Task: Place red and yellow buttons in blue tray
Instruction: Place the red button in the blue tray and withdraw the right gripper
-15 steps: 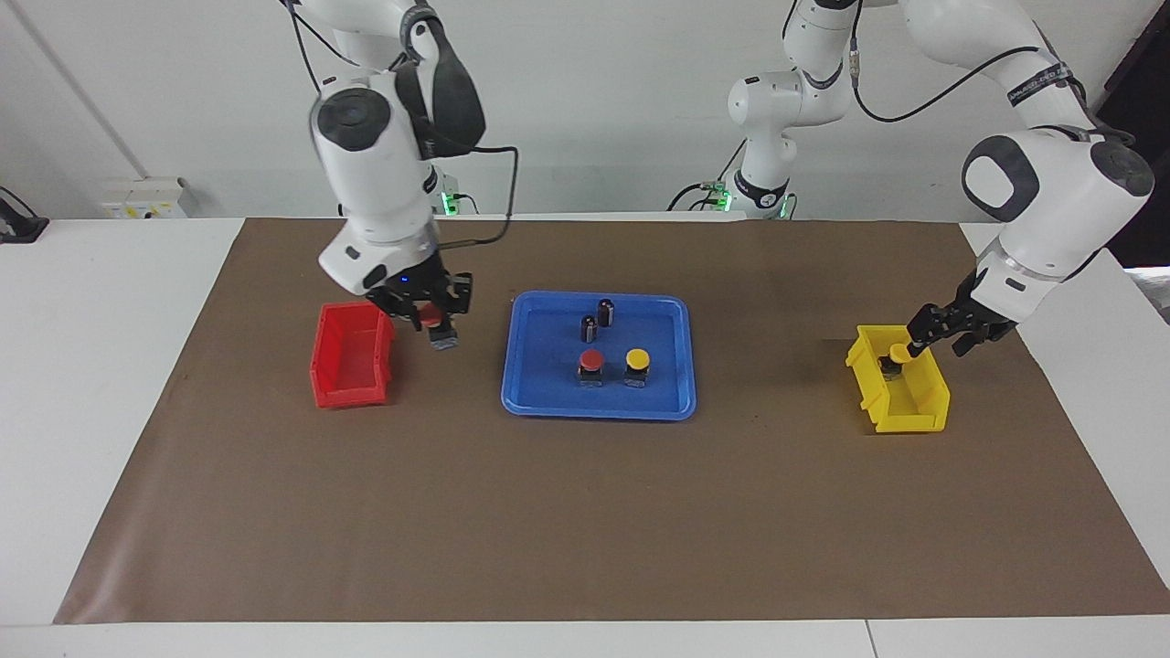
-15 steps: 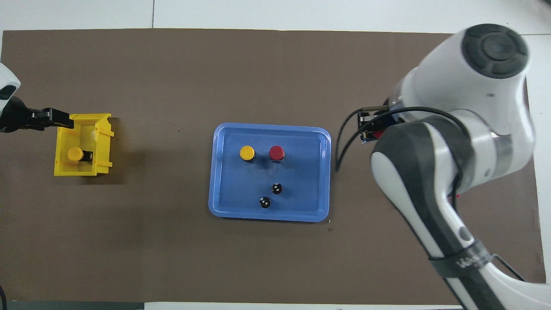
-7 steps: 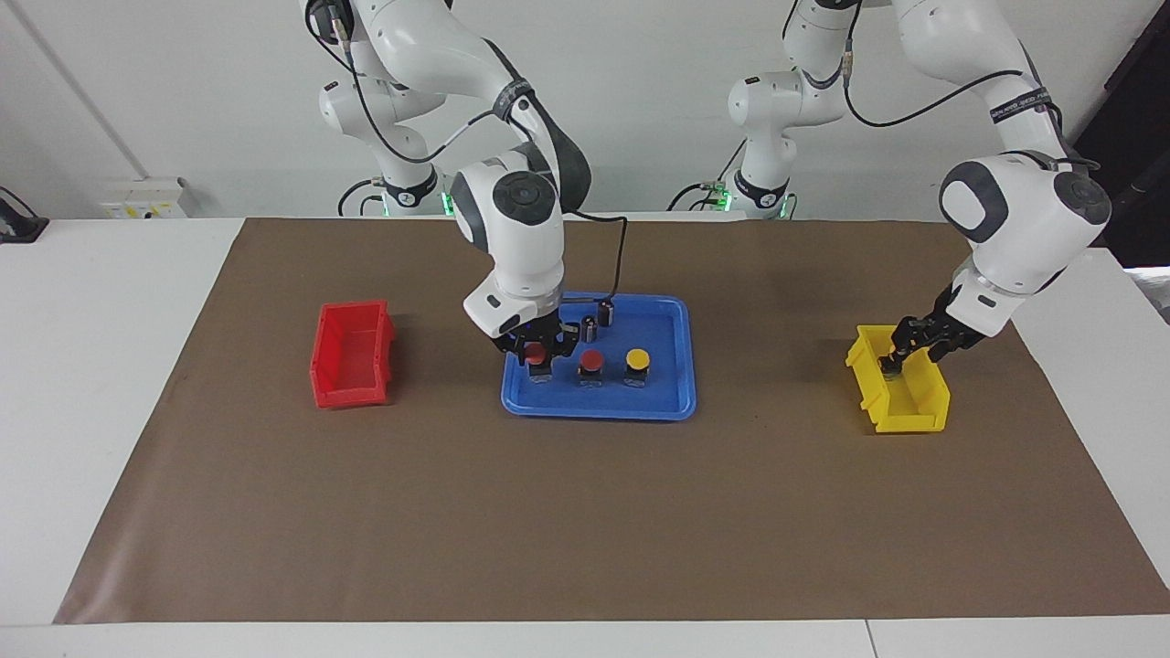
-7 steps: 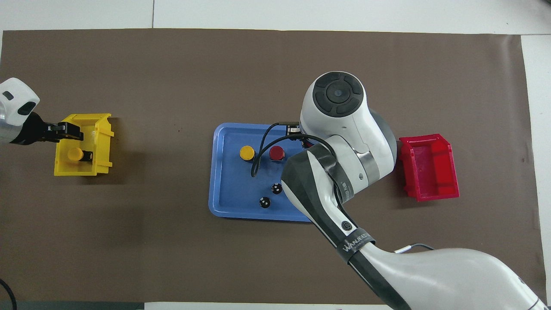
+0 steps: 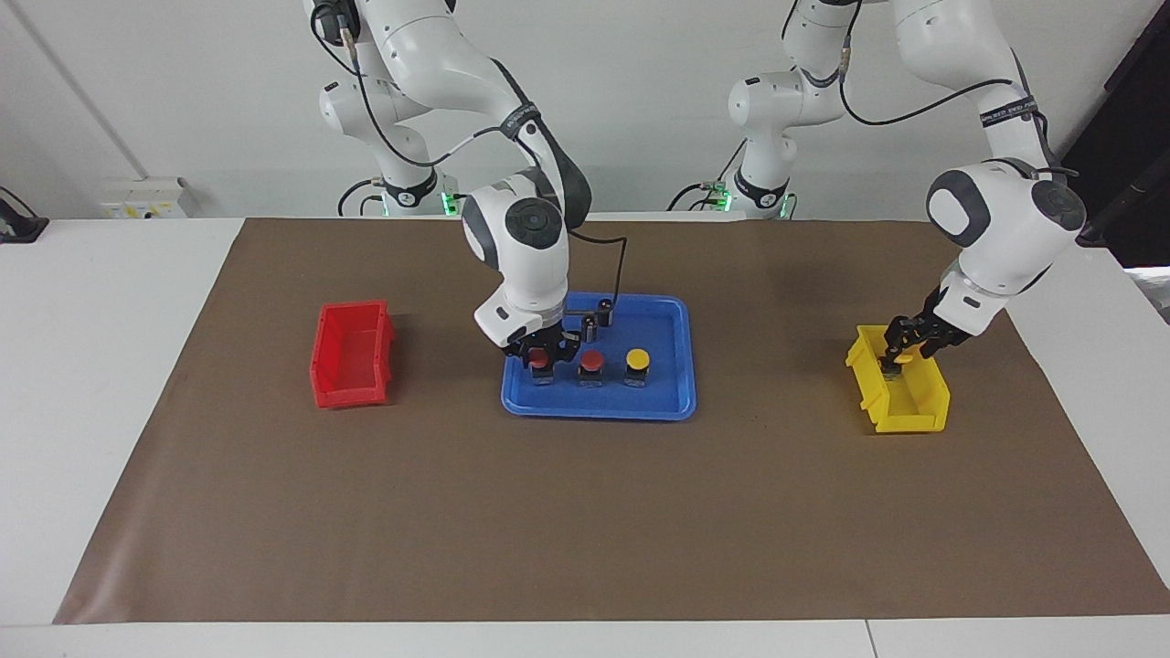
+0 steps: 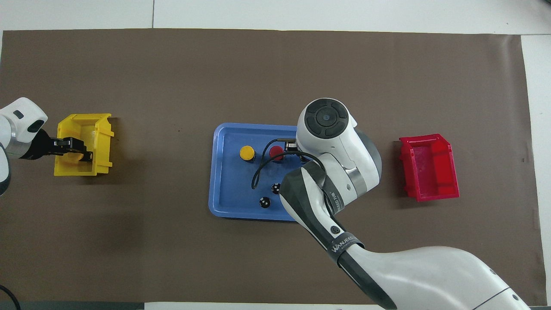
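Note:
The blue tray point(image 5: 599, 411) lies mid-table and also shows in the overhead view point(image 6: 217, 172). On it stand a red button point(image 5: 591, 363) point(image 6: 275, 153) and a yellow button point(image 5: 637, 359) point(image 6: 247, 153). My right gripper point(image 5: 541, 358) is low in the tray, shut on a second red button point(image 5: 539, 359) beside the first, toward the right arm's end. The overhead view hides that button under the arm. My left gripper point(image 5: 891, 355) point(image 6: 84, 153) reaches down into the yellow bin point(image 5: 905, 402). It covers the second yellow button, which I cannot see.
Two dark capless cylinders point(image 5: 590, 322) point(image 5: 605, 309) stand in the tray, nearer to the robots than the buttons. A red bin point(image 5: 352, 356) point(image 6: 428, 168) sits toward the right arm's end. The yellow bin point(image 6: 103, 146) sits toward the left arm's end. A brown mat point(image 5: 585, 530) covers the table.
My right gripper carried the red button from beside the red bin over into the tray and lowered it. My left gripper moved down into the yellow bin, over the yellow button.

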Motion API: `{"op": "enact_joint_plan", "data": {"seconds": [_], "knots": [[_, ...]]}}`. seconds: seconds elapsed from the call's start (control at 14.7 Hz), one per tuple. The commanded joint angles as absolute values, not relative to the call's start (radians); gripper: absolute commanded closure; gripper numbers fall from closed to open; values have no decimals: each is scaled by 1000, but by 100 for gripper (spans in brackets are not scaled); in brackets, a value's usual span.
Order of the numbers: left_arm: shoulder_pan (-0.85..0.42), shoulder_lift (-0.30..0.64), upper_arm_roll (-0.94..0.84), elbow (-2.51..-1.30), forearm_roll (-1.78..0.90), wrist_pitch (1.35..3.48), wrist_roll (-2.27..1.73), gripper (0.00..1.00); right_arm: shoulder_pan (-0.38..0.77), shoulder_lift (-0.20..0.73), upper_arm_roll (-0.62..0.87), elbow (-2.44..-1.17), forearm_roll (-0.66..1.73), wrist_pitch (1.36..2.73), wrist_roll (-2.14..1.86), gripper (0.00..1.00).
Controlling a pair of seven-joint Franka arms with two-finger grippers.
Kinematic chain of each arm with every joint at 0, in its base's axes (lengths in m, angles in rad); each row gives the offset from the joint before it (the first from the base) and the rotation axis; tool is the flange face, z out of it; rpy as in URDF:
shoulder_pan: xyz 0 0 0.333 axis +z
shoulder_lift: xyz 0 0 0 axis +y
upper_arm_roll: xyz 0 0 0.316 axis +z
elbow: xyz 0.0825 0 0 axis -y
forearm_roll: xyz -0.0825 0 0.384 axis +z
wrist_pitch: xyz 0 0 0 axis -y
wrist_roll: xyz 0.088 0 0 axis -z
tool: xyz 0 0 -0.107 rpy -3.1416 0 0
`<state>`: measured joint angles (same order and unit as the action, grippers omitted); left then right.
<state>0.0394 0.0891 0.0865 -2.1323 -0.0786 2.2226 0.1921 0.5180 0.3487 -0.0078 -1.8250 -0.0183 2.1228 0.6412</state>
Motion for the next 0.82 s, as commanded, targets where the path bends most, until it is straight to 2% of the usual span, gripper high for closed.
{"op": "enact_joint_plan", "data": {"seconds": [0.0, 0.07, 0.2, 0.27, 0.34, 0.48, 0.61, 0.68, 0.75], "knots": [[51, 52, 77, -2187, -60, 2278, 201, 36, 512, 328, -12, -1835, -29, 2135, 658, 24], [51, 52, 77, -2187, -60, 2279, 201, 44, 505, 324, -15, -1822, -37, 2131, 650, 22], [51, 55, 77, -2180, -60, 2281, 204, 98, 477, 308, -21, -1749, -52, 2059, 647, 13], [51, 61, 78, -2155, -58, 2260, 206, 99, 460, 305, -21, -1706, -52, 2012, 644, 0], [51, 67, 78, -2096, -57, 2199, 204, 99, 439, 290, -21, -1665, -52, 1959, 625, 0], [32, 75, 74, -1897, 48, 1975, 206, 99, 362, 244, -20, -1611, -51, 1860, 528, 0], [-42, 97, 71, -1707, 78, 1797, 189, 99, 284, 200, -20, -1548, -35, 1749, 427, 0], [-105, 113, 69, -1689, 75, 1796, 114, 99, 253, 183, -18, -1516, -35, 1683, 393, 0], [-170, 110, 66, -1724, 71, 1851, -14, 99, 236, 163, -20, -1502, -35, 1643, 371, 0]]}}
